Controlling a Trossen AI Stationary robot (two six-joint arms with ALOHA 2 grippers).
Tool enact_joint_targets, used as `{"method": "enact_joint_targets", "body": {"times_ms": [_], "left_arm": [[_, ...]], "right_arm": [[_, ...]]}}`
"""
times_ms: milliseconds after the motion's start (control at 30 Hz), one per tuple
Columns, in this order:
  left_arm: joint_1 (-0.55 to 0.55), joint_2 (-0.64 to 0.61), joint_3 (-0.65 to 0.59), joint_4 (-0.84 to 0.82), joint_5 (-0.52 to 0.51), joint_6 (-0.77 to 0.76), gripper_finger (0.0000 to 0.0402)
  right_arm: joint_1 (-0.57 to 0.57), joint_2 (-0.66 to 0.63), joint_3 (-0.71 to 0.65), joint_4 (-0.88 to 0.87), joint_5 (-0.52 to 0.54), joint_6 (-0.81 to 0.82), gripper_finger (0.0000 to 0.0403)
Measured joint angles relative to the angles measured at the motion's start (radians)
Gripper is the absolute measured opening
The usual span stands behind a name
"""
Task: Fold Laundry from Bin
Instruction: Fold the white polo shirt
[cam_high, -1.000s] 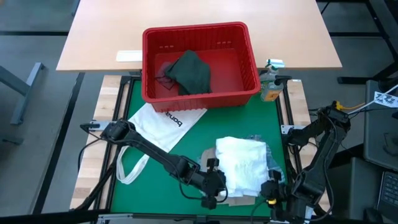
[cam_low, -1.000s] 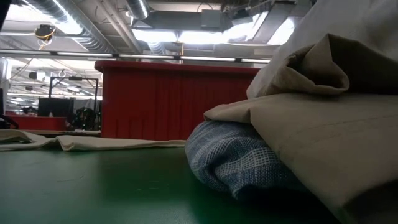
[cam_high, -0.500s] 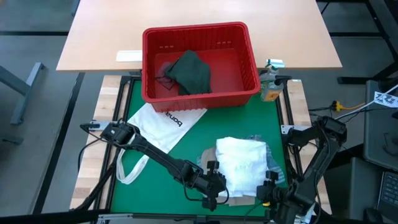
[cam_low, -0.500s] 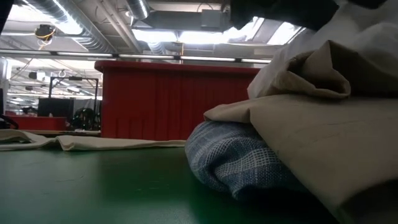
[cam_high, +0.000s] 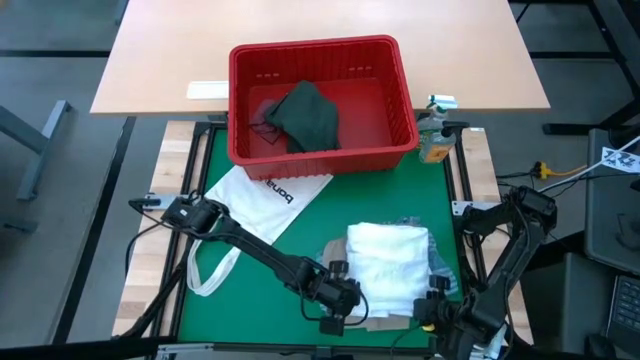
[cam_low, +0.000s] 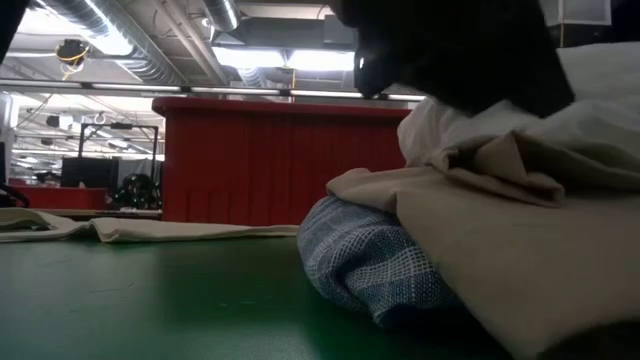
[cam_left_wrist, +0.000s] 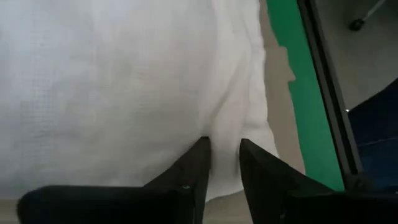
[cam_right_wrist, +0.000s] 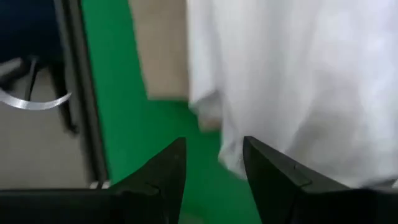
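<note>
Right now the left gripper (cam_high: 345, 305) sits low at the near edge of the green mat (cam_high: 260, 290), its fingers (cam_left_wrist: 198, 163) narrowed onto a fold of the large white shirt (cam_high: 388, 265), which lies heaped over tan and blue-checked cloth (cam_low: 365, 258). Close by, the right gripper (cam_high: 432, 310) hangs spread at the pile's other near corner, gripping nothing. Farther back, the red bin (cam_high: 322, 100) holds a dark green-grey top (cam_high: 303, 115).

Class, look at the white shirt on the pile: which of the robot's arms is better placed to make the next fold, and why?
Probably left. The left gripper has its fingers closing around the white shirt edge; the right gripper hangs open beside it.
</note>
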Motion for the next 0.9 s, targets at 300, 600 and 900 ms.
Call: {"method": "enact_joint_targets", "body": {"times_ms": [300,600,900], "left_arm": [[-0.014,-0.021,0.124,-0.096,0.003,0.072,0.0048],[-0.008,-0.026,0.25,-0.144,-0.194,0.193,0.0018],[0.036,-0.027,0.076,-0.117,-0.208,0.104,0.0002]], "right_arm": [[0.002,0.0,0.118,-0.047,-0.062,-0.015,0.016],[0.002,-0.002,0.184,-0.185,0.277,-0.022,0.016],[-0.021,-0.002,0.005,-0.031,0.257,-0.014,0.016]]}}
